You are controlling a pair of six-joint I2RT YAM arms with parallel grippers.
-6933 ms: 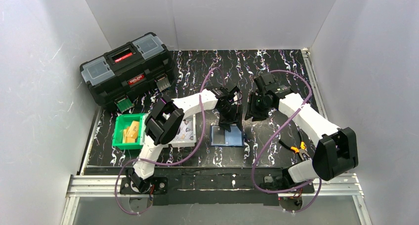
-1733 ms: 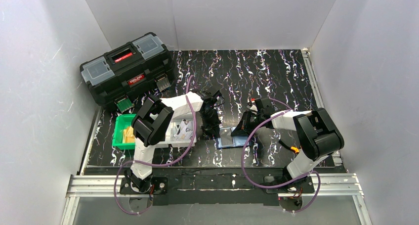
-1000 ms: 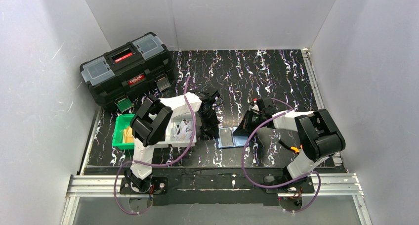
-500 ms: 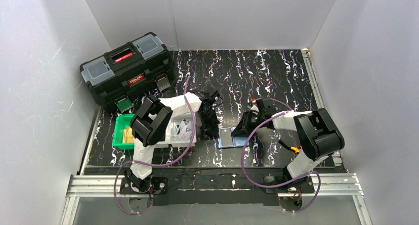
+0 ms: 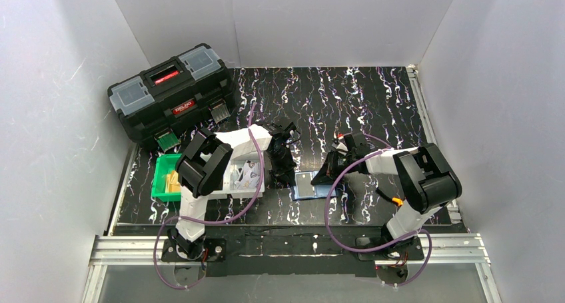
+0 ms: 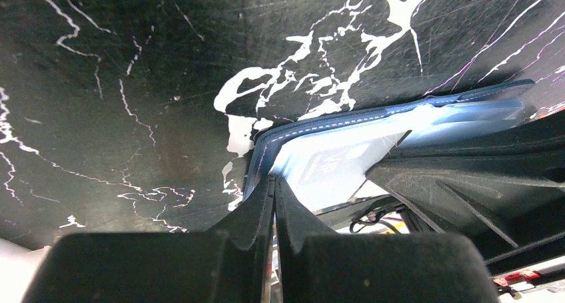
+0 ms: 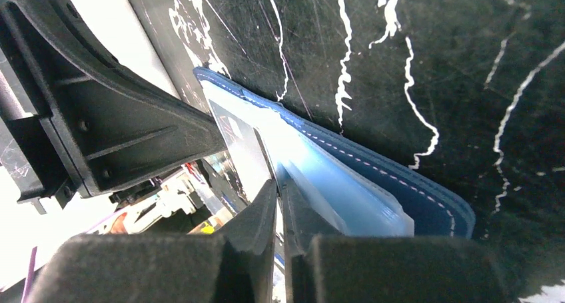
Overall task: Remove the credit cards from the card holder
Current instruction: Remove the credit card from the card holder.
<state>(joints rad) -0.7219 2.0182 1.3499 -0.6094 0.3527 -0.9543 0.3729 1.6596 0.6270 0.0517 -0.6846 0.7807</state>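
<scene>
I have the black marbled table (image 5: 373, 96) under both claws, the black toolbox (image 5: 172, 93) far off beyond the left claw (image 6: 274, 182), and the green bin (image 5: 162, 183) well out to that claw's left. The navy card holder (image 5: 316, 188) lies spread between the two claws. The left claw's fingers are pressed together, nipping the holder's near corner. The right claw (image 7: 279, 182) is likewise closed, pinching the pale inner pocket. Tan blocks sit in the bin, well apart from both claws.
</scene>
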